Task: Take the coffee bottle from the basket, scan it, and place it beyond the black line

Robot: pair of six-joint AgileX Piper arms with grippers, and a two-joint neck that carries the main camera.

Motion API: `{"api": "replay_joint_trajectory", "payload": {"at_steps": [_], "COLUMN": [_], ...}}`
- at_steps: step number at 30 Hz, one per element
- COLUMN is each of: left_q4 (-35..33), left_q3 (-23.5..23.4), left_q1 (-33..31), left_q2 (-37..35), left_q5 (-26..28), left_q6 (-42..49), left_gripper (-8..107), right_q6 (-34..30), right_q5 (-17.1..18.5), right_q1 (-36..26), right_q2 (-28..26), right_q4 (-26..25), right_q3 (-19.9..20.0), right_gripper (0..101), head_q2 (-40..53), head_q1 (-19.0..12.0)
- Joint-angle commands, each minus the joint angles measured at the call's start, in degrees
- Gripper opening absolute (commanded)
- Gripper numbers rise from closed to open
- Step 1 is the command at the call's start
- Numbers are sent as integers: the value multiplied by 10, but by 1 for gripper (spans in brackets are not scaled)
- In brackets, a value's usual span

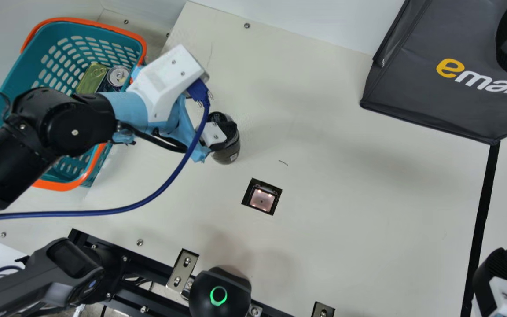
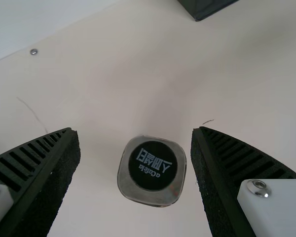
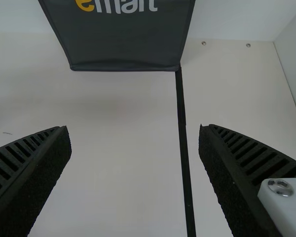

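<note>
While the right gripper (image 1: 497, 270) hangs by the near part of the black line (image 1: 481, 220), its fingers apart, the scanner window (image 1: 261, 200) glows in the pale surface (image 1: 350, 211). Beyond that, the coffee bottle (image 1: 227, 155) stands upright, the left gripper (image 1: 223, 127) above it with fingers wide apart and gaps beside the cap (image 2: 153, 165). Farther back, the basket (image 1: 20, 75) holds a green tin (image 1: 92, 79) and a round can (image 1: 118, 76); a dark bag (image 1: 416, 88) sits at the line's far end.

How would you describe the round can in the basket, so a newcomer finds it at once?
Find the teal basket with orange handles. Inside are a round can and a green tin, side by side. The tin is rectangular; the can has the circular silver lid.
</note>
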Motion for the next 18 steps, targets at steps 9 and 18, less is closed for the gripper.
{"api": "replay_joint_trajectory", "payload": {"at_steps": [9, 18], "left_q4": [28, 51], "left_q3": [-45, -59], "left_q1": [18, 53], "left_q2": [-4, -19], "left_q5": [20, 38], "left_q6": [-26, -47], "left_gripper": [90, 90], "right_q6": [0, 0], "right_q5": [-1, -1], "right_q1": [0, 0], "right_q2": [0, 0], "right_q4": [0, 0], "right_q3": [0, 0], "right_gripper": [91, 91], "head_q2": [1, 1], "head_q1": [-15, -15]}}
